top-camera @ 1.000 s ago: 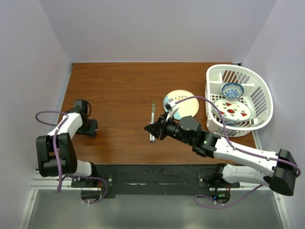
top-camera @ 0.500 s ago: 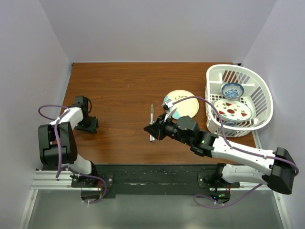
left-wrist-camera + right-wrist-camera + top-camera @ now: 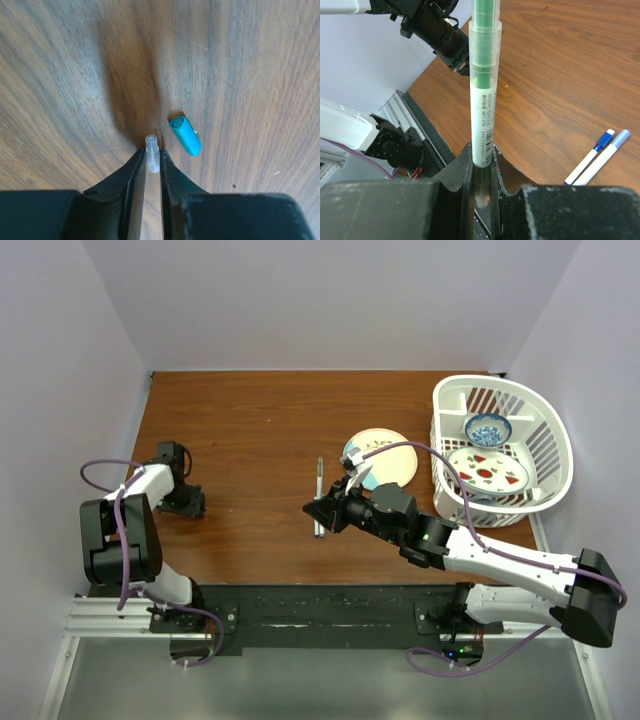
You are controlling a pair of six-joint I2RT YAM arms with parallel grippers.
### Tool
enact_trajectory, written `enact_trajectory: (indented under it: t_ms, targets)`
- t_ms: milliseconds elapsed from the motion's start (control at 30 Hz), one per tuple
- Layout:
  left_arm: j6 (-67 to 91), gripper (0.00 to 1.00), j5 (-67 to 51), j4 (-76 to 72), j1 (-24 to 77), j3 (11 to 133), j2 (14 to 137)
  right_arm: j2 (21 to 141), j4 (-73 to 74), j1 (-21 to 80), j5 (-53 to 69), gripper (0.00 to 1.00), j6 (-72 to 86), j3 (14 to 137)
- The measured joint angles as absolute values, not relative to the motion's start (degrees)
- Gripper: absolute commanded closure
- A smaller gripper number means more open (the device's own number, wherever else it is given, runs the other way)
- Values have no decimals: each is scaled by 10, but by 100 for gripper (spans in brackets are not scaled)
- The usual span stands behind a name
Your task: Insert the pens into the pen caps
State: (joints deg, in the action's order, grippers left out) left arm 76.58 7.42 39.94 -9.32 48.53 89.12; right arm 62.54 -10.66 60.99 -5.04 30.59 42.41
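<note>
While in grip, pen (image 3: 481, 100) lengthwise forward.

The whole counter (image 3: 250, 430) is seen from well away in the top view, steeply from above and behind the arm bases. The left wrist view is aimed straight down past the left pincer (image 3: 152, 159), very near the wood. The right wrist view is aimed along the right pincer (image 3: 481, 155), slantwise across the counter toward the left arm (image 3: 437, 30). That arm and two lying pens (image 3: 597, 155) are shared with the top view.
</note>
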Motion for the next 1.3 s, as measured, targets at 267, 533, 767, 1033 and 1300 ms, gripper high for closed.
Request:
enact_trajectory:
  t_ms: [267,533,767,1033,1300]
  targets:
    - [738,100,61,399,-96,486,894,625,-106,610,-50,100,306,424]
    - [699,100,34,378,-97,456,859,625,-105,610,-44,100,314,424]
    - [625,100,-70,350,-63,440,779,625,-113,610,-17,100,321,420]
    - [537,100,-235,63,8,386,555,634,-133,610,14,100,330,392]
    - [535,100,-383,-208,61,346,491,634,-189,610,56,100,330,365]
